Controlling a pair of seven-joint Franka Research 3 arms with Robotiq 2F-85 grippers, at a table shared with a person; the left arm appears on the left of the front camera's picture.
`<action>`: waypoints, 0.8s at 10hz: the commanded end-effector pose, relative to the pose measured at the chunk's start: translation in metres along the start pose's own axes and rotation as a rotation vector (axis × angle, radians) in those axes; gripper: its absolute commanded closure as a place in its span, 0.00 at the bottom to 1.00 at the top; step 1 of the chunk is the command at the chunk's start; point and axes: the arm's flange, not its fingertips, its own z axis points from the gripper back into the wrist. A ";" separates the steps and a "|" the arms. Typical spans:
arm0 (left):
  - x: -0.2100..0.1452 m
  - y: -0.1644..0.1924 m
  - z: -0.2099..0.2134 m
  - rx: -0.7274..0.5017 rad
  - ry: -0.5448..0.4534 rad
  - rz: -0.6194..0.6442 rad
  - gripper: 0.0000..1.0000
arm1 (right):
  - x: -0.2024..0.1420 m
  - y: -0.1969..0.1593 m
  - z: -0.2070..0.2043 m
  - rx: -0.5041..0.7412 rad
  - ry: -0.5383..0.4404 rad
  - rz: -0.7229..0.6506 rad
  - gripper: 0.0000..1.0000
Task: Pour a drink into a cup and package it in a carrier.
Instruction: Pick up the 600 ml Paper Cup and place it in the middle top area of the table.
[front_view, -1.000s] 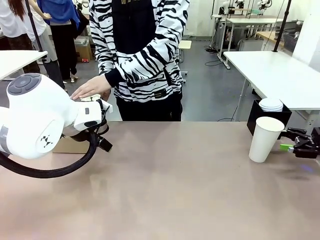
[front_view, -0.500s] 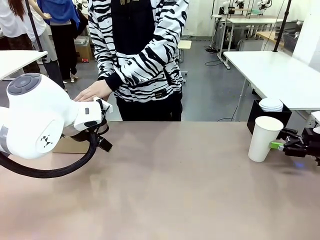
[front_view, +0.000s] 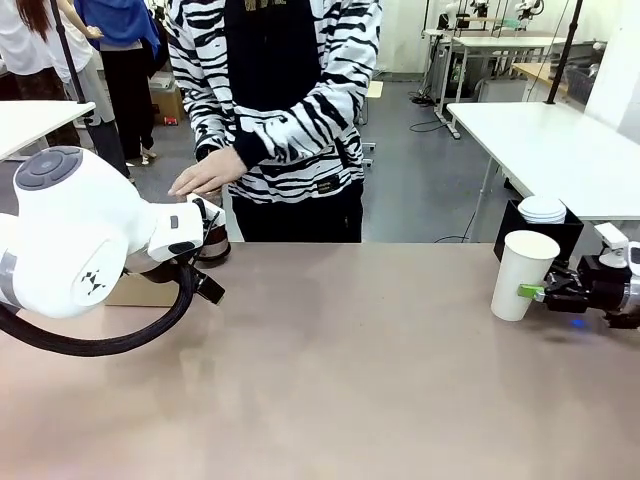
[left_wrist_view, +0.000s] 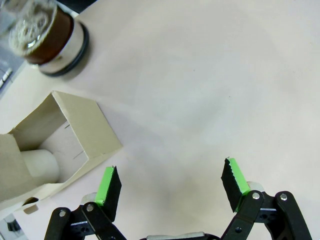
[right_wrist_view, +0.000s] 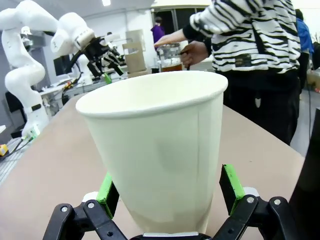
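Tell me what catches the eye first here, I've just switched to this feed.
The lidless white paper cup stands at the right of the table, between the open fingers of the robot's right hand. At the left, the left hand hangs open beside the cardboard carrier, and a person's hand is at the glass pitcher of dark drink.

No lettering can be read; the small patch (front_view: 322, 185) on the person's striped top (front_view: 300, 120) is blurred.
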 end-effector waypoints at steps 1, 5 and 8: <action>0.000 0.000 0.000 -0.001 -0.001 0.000 0.00 | -0.003 -0.009 -0.010 0.024 -0.019 0.019 0.00; 0.000 0.000 0.000 -0.001 -0.001 0.000 0.00 | -0.002 -0.012 -0.018 0.054 -0.024 0.024 0.20; 0.000 0.000 0.000 -0.001 -0.001 0.000 0.00 | -0.003 -0.008 -0.017 0.045 -0.009 0.005 0.20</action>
